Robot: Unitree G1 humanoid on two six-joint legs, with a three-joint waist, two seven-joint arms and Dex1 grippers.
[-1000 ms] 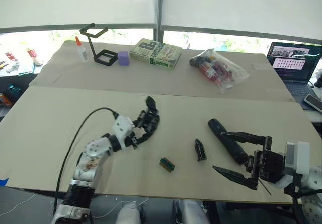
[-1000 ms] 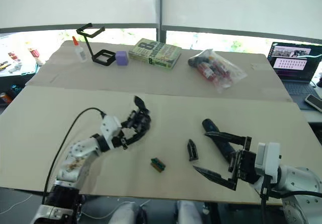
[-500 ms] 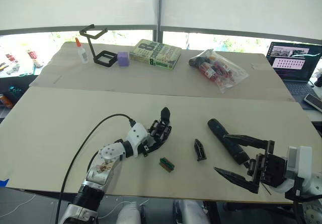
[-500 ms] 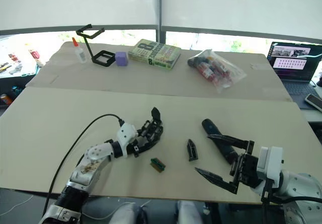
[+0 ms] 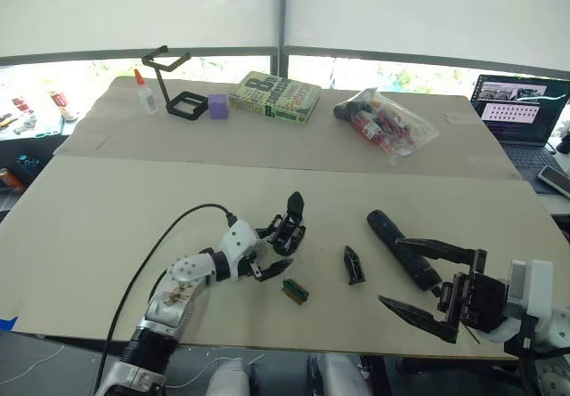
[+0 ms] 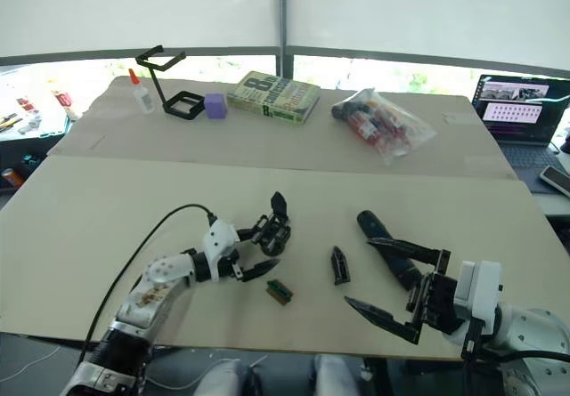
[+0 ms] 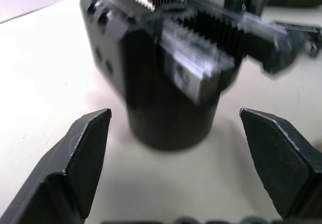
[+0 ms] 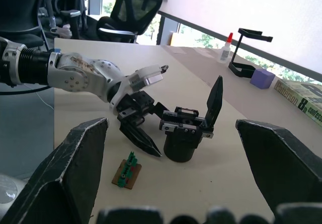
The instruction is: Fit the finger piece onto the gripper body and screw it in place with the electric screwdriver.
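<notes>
I'm seeing my left gripper (image 5: 274, 252) spread wide around the gripper body (image 5: 289, 227), which is standing upright on the desk (image 5: 107, 209), fingers either side and not touching it. My right gripper (image 5: 417, 280) is also hanging released (nothing in it) beside the electric screwdriver (image 5: 403, 248). The finger piece (image 5: 354, 264) is lying at the screwdriver's 9 o'clock, a small green-and-brown block (image 5: 296, 291) near it.

A beige table (image 5: 107, 200) carries the gripper body (image 5: 289, 229), finger piece (image 5: 354, 265), electric screwdriver (image 5: 401, 246) and a small green block (image 5: 296, 291). Behind lie a book (image 5: 275, 96), purple cube (image 5: 218, 105), glue bottle (image 5: 145, 91), wire stand (image 5: 174, 80) and plastic bag (image 5: 385, 122)
</notes>
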